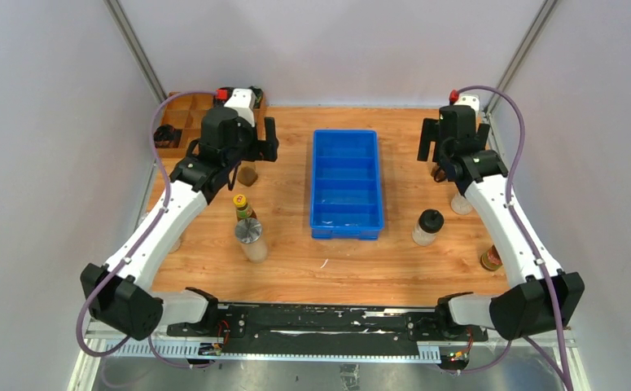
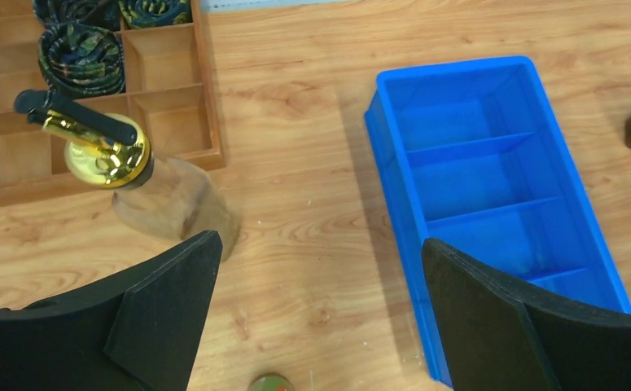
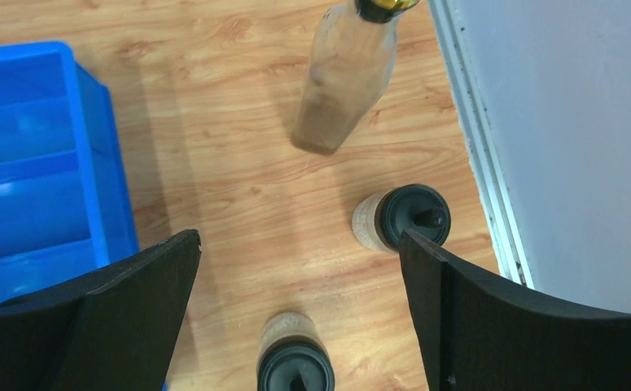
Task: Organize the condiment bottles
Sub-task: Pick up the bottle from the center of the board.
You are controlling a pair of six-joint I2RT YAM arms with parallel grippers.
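A tall clear gold-spouted bottle [image 2: 173,204] stands by the wooden tray, just left of my open, empty left gripper [image 2: 320,244]; from above it shows under that gripper [image 1: 248,175]. A yellow-capped dark bottle [image 1: 242,205] and a silver-lidded shaker [image 1: 249,236] stand left of the blue bin [image 1: 344,183]. My right gripper [image 3: 300,238] is open and empty, high above two black-capped jars [image 3: 401,216] [image 3: 295,362] and a second tall clear bottle [image 3: 344,73]. Another dark bottle [image 1: 491,258] is half hidden by the right arm.
The blue bin [image 2: 499,204] has several empty compartments. A wooden divided tray [image 2: 165,81] at the back left holds rolls of dark patterned fabric [image 2: 80,57]. The right wall's rail [image 3: 479,147] runs close beside the jars.
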